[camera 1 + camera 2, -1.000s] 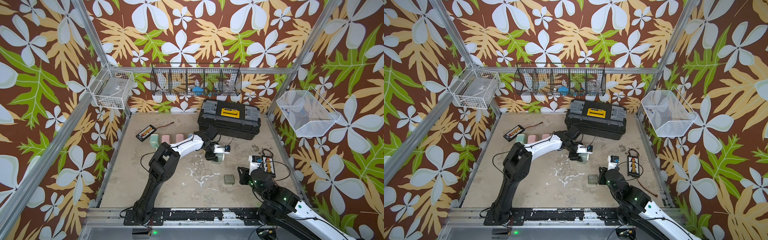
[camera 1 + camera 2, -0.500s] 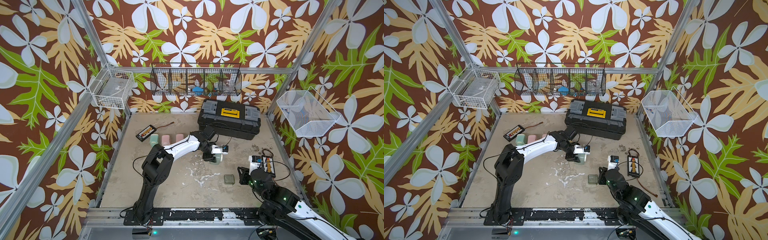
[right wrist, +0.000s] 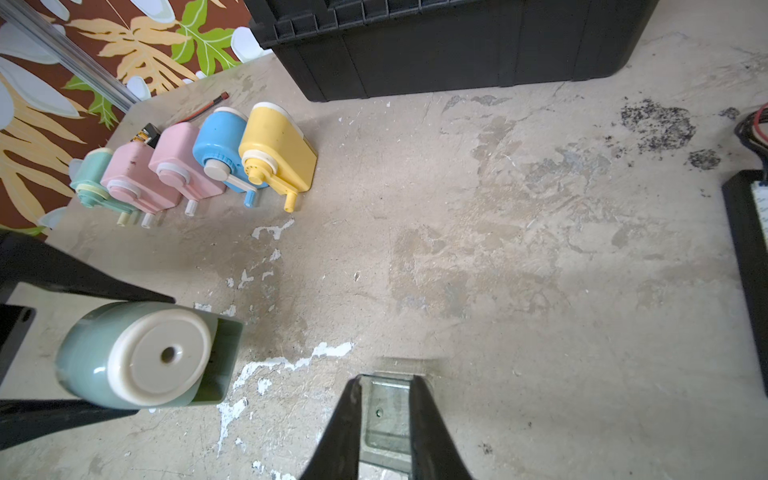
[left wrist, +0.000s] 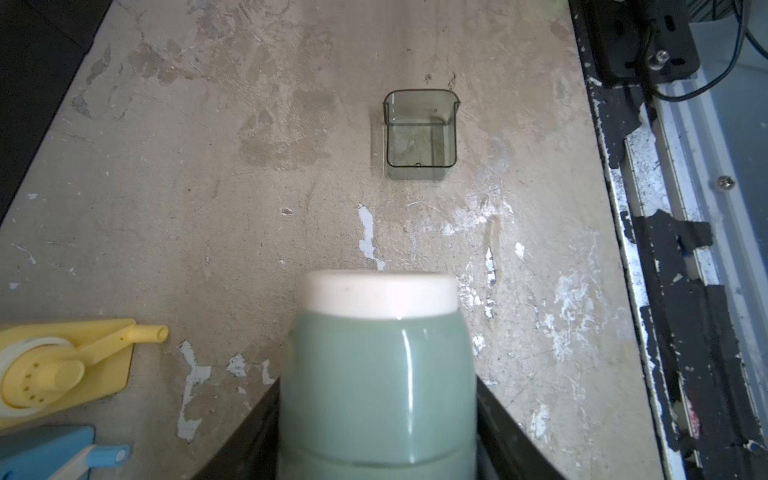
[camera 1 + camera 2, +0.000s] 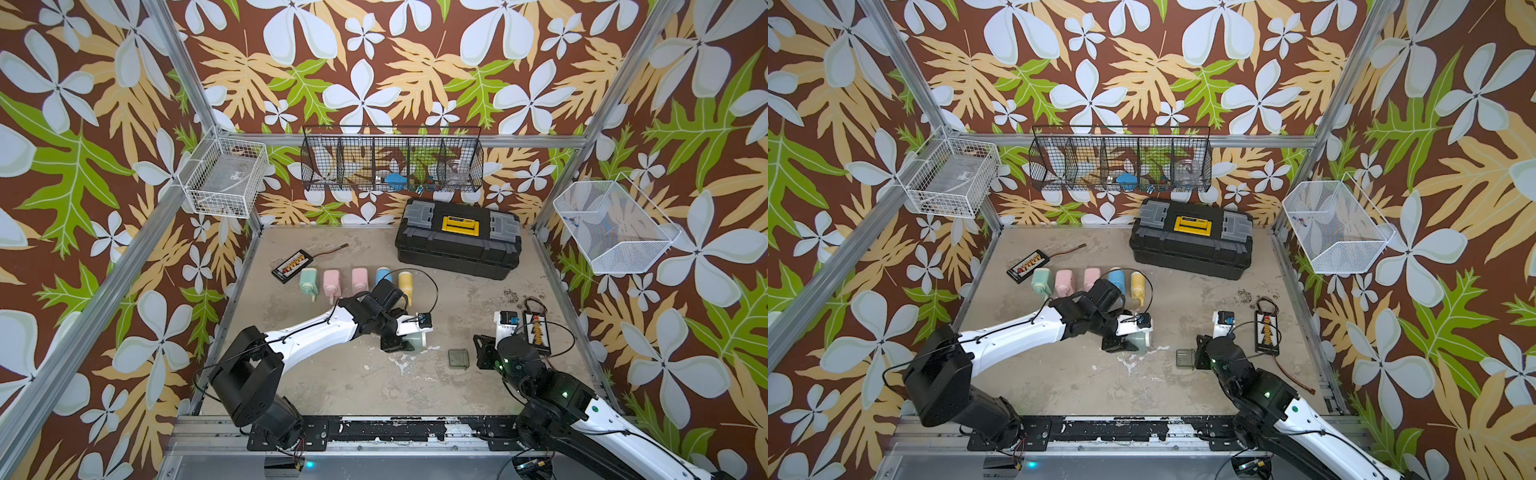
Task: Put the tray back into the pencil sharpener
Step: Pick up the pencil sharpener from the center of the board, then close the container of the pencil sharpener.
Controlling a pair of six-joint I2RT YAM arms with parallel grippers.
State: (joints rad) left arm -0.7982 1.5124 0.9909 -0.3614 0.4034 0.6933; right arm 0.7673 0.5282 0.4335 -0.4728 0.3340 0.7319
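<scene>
The left jaws are closed on the green pencil sharpener (image 4: 378, 353), their black fingers (image 4: 245, 440) pressed against its two flanks. The body hangs above the bench (image 5: 332, 374). The sharpener's white front face, with its pencil hole, points toward the tray, and the slot beside that face stands empty. The right jaws stand narrowly apart, and the clear tray (image 3: 386, 415) shows in the gap between their fingers (image 3: 340, 428). In the left wrist view the tray (image 4: 419, 137) sits open side up on the bench with nothing against its walls, so it is not gripped. In both top views the tray (image 5: 459, 358) (image 5: 1185, 358) lies between the sharpener and the right jaws, apart from the former and just beside the latter. Behind the left arm a row of pastel sharpeners (image 5: 359, 280) stands side by side, with a black connector board (image 5: 291, 266) at its far end. A closed black toolbox (image 5: 457, 245) occupies the back of the bench. A second connector board (image 5: 537, 332) lies beside the right arm, with dark crumbs (image 5: 509, 295) scattered between it and the toolbox.
</scene>
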